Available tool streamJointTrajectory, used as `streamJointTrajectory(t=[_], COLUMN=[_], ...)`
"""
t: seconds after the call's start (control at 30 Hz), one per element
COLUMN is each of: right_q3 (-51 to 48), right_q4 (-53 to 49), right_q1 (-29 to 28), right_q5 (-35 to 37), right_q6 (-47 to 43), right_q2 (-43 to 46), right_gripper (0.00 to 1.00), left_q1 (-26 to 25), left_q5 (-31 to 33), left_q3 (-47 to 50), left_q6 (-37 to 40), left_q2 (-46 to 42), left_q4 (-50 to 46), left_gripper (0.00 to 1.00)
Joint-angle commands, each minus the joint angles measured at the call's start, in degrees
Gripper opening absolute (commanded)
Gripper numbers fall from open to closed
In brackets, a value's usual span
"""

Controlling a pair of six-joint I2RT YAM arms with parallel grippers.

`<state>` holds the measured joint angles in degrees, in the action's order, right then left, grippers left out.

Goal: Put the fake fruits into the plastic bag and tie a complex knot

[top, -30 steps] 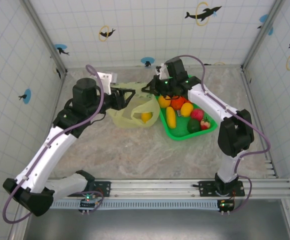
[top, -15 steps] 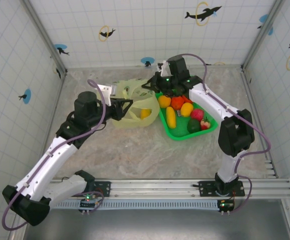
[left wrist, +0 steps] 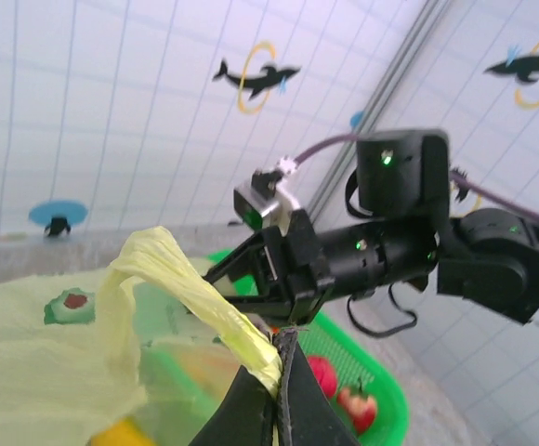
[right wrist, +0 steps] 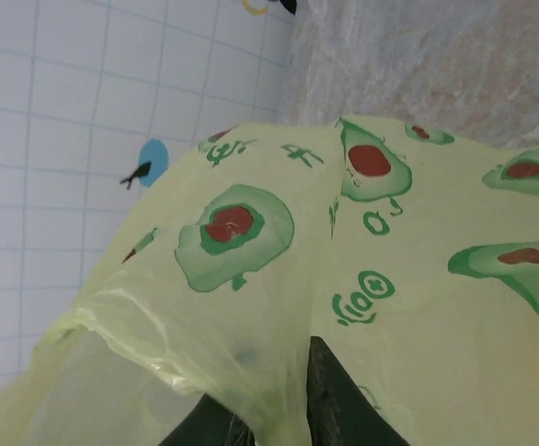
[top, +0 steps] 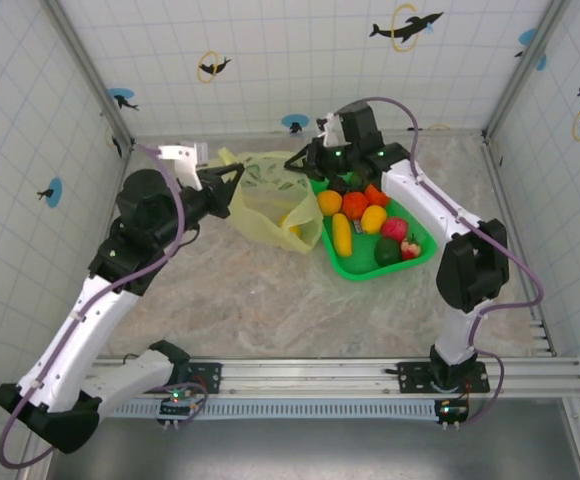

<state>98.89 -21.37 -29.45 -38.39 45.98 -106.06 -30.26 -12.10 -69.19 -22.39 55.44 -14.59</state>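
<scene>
On the table (top: 270,310), right of centre, a green basket (top: 362,272) holds fake fruits (top: 355,205). Touching its left side, toward the far edge, the plastic bag (top: 260,205) sags with one yellow fruit (top: 292,230) inside. The left gripper (top: 235,172) pinches a twisted handle strip (left wrist: 204,302) tight. Beyond, the right gripper (top: 295,162) has bag film between its fingers (right wrist: 339,409); whether they clamp it cannot be told.

The plastic bag (right wrist: 251,279) runs between the right tool's fingertips

Marble tbl (top: 270,310): plastic bag (top: 268,205), green basket (top: 362,272).
</scene>
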Motion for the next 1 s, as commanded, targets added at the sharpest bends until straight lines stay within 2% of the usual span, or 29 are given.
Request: streamJointTrajectory(t=[0.0, 0.1, 0.27, 0.37, 0.53, 0.67, 0.7, 0.77, 0.83, 0.97], right_q3=[10.10, 20.06, 18.36, 16.38, 7.48, -1.93, -4.27, -8.85, -12.87, -16.44], right_q4=[-11.60, -22.40, -22.29, -21.63, -17.20, -11.43, -9.50, -6.18, -4.57, -7.63], right_q1=[0.62, 0.65, 1.21, 1.07, 1.06, 2.53, 2.99, 3.16, 3.93, 5.70], right_q5=[3.87, 12.85, 18.79, 19.32, 23.93, 27.37, 28.12, 30.83, 32.17, 30.97], right_q6=[-9.12, -16.14, -18.93, -20.47, -23.31, -24.12, -24.74, -25.37, -26.00, -27.09], right_q2=[-1.44, -3.95, -0.88, 0.43, 5.60, 11.11, 12.36, 15.04, 16.62, 13.80], right_gripper=[0.31, 0.36, 0.38, 0.40, 0.42, 0.48, 0.54, 0.72, 0.72, 0.62], left_q1=[0.12, 0.11, 0.22, 1.18, 4.58, 4.77, 4.77, 4.73, 4.76, 4.77], left_q5=[0.83, -0.61, -2.49, -3.01, -4.88, -10.04, -10.22, -9.32, -8.54, -9.08], left_q3=[-5.40, -9.58, -12.63, -11.69, -4.40, 0.08, 1.13, 2.74, 3.49, 2.93], left_q6=[-1.87, -4.68, -9.64, -12.11, -13.00, -10.46, -10.20, -9.46, -8.61, -8.24], left_q2=[1.61, 3.45, 5.76, 7.17, 6.91, 6.55, 6.14, 4.72, 3.78, 3.77], left_q4=[-0.43, -0.92, -0.34, -1.09, -1.47, -2.26, -2.41, -2.44, -2.56, -2.97], left_gripper=[0.00, 0.00, 0.00, 0.00, 0.00, 0.00, 0.00, 0.00, 0.00, 0.00])
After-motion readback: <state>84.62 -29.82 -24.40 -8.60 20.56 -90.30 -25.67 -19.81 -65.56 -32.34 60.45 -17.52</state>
